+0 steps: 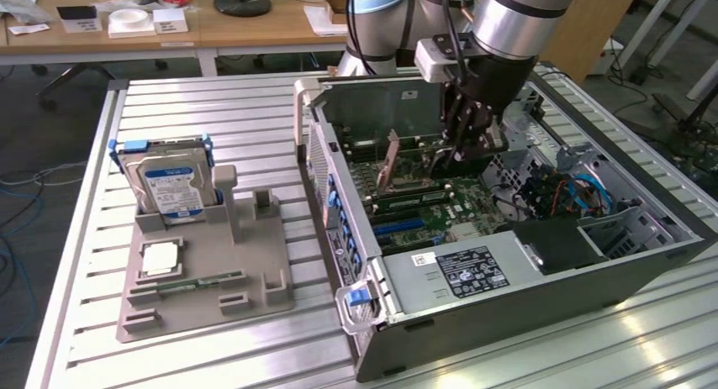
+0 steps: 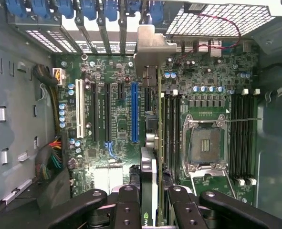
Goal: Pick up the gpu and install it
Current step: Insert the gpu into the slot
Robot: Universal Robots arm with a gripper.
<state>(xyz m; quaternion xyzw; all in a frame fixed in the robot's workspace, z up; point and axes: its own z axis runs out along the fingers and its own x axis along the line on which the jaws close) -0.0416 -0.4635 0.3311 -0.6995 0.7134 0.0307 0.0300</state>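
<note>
The exterior view is looking down obliquely over the desk [image 1: 202, 120], the open computer case [image 1: 493, 322] sitting toward three o'clock. The wrist view is hovering close above its motherboard [image 2: 117, 119], which both views are sharing.

Green motherboard [image 2: 117, 143] with one blue slot [image 2: 134, 112] and one white slot [image 2: 77, 112]; blue latches [image 2: 88, 9]. Dark gpu [image 2: 149, 167] with silver-grey bracket [image 2: 152, 47], between black end effector [image 2: 152, 200] fingers. Silver drive [image 1: 168, 183] with blue-and-white label; grey holder [image 1: 213, 271]; ribbed silvery desk [image 1: 213, 112].
</note>
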